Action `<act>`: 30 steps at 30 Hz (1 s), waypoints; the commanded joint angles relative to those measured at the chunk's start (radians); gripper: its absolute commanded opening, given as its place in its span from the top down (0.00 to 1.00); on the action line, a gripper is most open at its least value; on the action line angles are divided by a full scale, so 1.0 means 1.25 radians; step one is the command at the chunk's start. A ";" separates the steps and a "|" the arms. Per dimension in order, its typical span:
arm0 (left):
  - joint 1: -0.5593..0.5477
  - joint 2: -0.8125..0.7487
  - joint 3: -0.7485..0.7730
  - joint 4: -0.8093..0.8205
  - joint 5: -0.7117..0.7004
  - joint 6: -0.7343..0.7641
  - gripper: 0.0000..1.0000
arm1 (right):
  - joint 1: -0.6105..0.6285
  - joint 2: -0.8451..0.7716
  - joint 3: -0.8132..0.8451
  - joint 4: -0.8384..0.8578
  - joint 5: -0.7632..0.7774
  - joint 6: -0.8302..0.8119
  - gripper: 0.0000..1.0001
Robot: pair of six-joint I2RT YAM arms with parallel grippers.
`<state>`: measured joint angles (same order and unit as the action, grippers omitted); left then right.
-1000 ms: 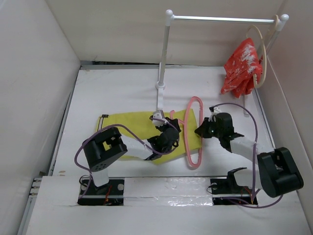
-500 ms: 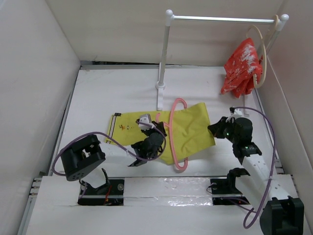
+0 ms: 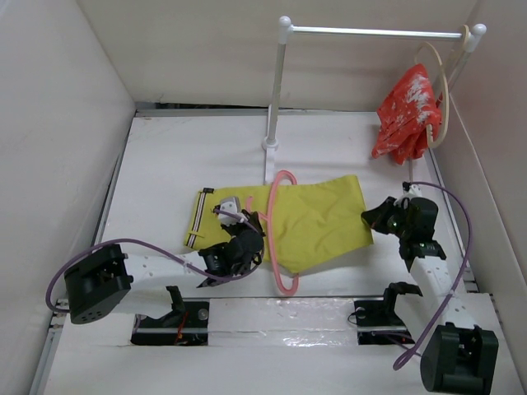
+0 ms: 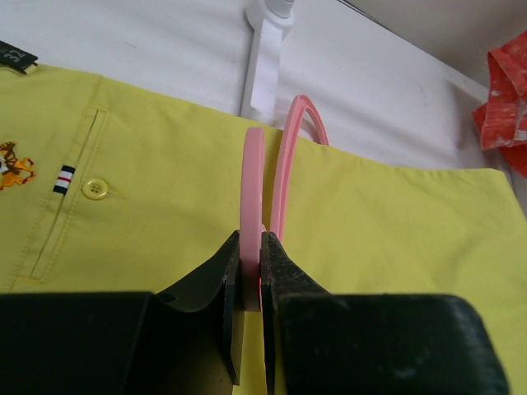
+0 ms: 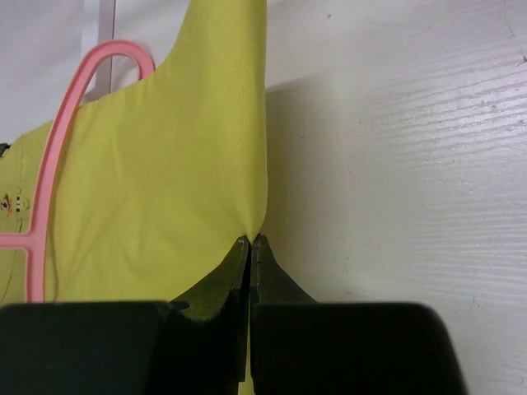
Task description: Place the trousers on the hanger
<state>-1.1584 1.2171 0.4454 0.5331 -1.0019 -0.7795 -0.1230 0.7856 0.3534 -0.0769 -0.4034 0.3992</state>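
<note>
Left tool (image 4: pixel 250 240) pinches the thin pink plastic hanger (image 4: pixel 252 177), which crosses the long mustard-yellow cloth trousers (image 3: pixel 321 218). These stretch mid-way across the white table (image 3: pixel 181 156), right end held up off it, long axis left-to-right, striped waistband (image 3: pixel 198 218) toward the left edge. Right tool (image 5: pixel 249 240) is clamped on their right-hand end.

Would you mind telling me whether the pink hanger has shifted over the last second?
Yes. The hanger has slid left: its top loop, earlier well right of the rack's foot, now lies just beside it.
</note>
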 commanded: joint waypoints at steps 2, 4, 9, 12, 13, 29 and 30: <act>0.003 -0.012 0.011 -0.115 -0.073 0.057 1.00 | -0.023 0.013 0.033 0.095 -0.015 0.007 1.00; 0.003 -0.007 0.022 -0.133 -0.088 0.063 1.00 | -0.032 0.018 0.034 0.095 -0.016 0.003 1.00; 0.003 0.012 0.045 -0.109 -0.108 0.155 1.00 | -0.061 0.024 0.036 0.101 -0.028 -0.002 1.00; 0.003 0.036 0.063 -0.133 -0.126 0.159 1.00 | -0.093 0.019 0.051 0.080 -0.063 -0.006 1.00; 0.003 0.039 0.067 -0.136 -0.127 0.159 1.00 | -0.093 0.015 0.053 0.079 -0.063 -0.006 1.00; -0.013 -0.120 0.148 -0.094 0.012 0.212 1.00 | -0.102 0.059 0.050 0.065 -0.092 -0.047 0.54; -0.024 -0.121 0.161 -0.094 0.015 0.225 1.00 | -0.102 0.030 0.066 0.032 -0.084 -0.057 0.47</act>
<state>-1.1721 1.1034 0.5545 0.4084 -0.9905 -0.5610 -0.2424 0.8814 0.3649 -0.0280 -0.5133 0.3660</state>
